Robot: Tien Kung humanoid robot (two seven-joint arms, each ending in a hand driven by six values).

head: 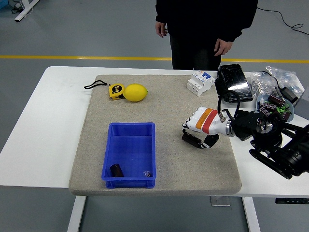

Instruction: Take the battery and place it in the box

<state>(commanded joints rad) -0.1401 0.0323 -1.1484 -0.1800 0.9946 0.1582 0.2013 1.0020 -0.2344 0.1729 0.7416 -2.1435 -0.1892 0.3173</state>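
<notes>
While the right hand (200,131) is lowered over the grey mat (164,104) on the white desk (53,111), its fingers are curled around the dark cylindrical battery (192,139), which lies on the mat beneath the palm and just right of the blue box (129,154); whether the battery is lifted clear of the mat cannot be told, though it appears to be resting on it or nearly so; the step in hand is judged to be the grasp itself, with the carry not yet made; a small dark cylinder (116,170) is already seen in the box's near left corner, beside a tiny pale item that is too small to identify; a firm closure of the fingers, a lift off the mat, and a leftward carry over the box's right wall are called for next, after which the battery would be released above the open floor of the box; a slip may be risked, since the battery is round and is gripped near the fingertips; the left hand is not seen; at the far side a person (205,29) is standing with both hands hanging empty; a yellow lemon (135,93) and a tape measure (115,90) are lying well apart from the work.
</notes>
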